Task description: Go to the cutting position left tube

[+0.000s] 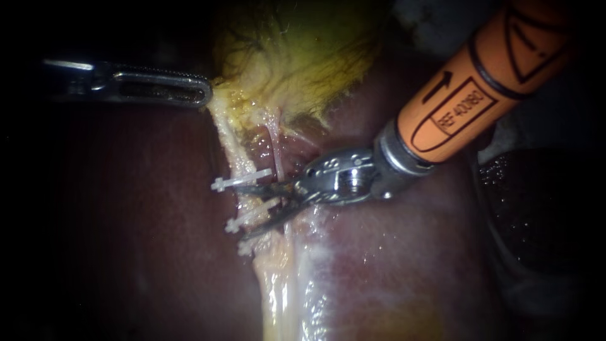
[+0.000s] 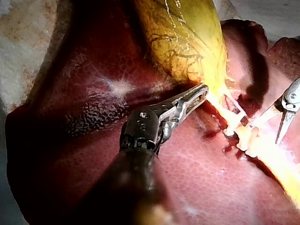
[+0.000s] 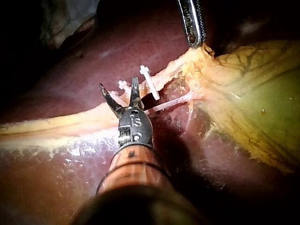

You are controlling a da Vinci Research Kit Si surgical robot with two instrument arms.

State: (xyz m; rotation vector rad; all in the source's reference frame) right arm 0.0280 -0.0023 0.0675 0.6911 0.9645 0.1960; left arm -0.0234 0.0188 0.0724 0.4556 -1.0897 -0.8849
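Approach judged nearly complete. Right instrument (image 1: 241, 212) held its blades open either side of the middle clip (image 1: 251, 216), astride the left tube (image 1: 232, 150) carrying it. Left instrument (image 1: 205, 95), well beyond that clip, gripped the gallbladder (image 1: 297, 57) edge. Next: shift blades onto bare tube.

The left instrument (image 1: 203, 93) is held level, its shaft entering from the left, and its jaws are closed together on the pale edge of the gallbladder (image 1: 297, 57). The right instrument (image 1: 240, 211) is seen entering from the upper right, its orange shaft angled downward, and its two dark blades are spread, a clear gap being shown between them.
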